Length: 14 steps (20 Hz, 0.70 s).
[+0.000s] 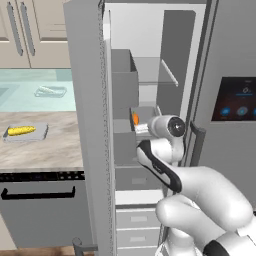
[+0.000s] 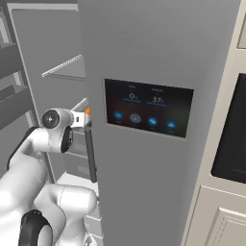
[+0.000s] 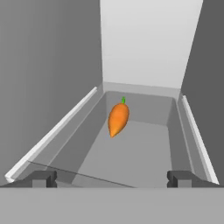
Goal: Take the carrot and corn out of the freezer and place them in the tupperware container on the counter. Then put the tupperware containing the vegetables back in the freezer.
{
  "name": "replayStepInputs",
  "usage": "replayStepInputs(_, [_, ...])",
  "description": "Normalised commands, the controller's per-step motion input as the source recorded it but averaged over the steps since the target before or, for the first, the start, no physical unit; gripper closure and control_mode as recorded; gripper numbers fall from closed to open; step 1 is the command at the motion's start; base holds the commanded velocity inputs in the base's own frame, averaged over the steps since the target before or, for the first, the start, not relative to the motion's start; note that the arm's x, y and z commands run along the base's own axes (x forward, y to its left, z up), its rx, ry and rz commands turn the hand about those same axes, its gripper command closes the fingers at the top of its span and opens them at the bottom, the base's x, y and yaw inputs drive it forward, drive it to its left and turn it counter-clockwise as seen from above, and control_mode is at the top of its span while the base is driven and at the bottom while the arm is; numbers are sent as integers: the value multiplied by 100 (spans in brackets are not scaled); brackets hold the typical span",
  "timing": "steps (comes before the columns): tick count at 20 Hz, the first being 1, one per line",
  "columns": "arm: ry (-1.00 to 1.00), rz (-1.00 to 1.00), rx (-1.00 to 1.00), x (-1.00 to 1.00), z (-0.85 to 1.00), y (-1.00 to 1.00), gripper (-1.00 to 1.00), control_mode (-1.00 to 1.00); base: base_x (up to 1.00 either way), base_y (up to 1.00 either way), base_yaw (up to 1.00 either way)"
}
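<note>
The freezer (image 1: pixel 150 35) stands open, and my arm reaches into it at mid height. The orange carrot (image 3: pixel 118 119) lies in a grey bin on a shelf, straight ahead of my gripper (image 3: pixel 112 179) and a short way beyond its tips. The gripper is open wide, its fingertips (image 3: pixel 43 178) far apart, with nothing between them. From the base I see the carrot (image 1: pixel 135 119) just past my hand, and as a sliver of orange (image 2: pixel 88 111). The yellow corn (image 1: pixel 21 131) lies in the tupperware container (image 1: pixel 40 135) on the counter (image 1: pixel 55 147) to the left.
The open freezer door (image 1: pixel 87 125) stands between the counter and the freezer shelves. The fridge door with its dark touch panel (image 2: pixel 149 113) is close on the right. A dark dishwasher front (image 1: pixel 40 210) sits under the counter. The container's reflection shows in the backsplash at the back.
</note>
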Motion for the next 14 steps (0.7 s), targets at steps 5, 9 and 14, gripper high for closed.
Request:
replayStepInputs(5, [5,0,0,20,0,0,-100,-100,0,0,0])
replayStepInputs(9, [7,0,0,14,9,0,-100,-100,0,0,0])
replayStepInputs(14, [11,0,0,10,11,0,-100,-100,0,0,0])
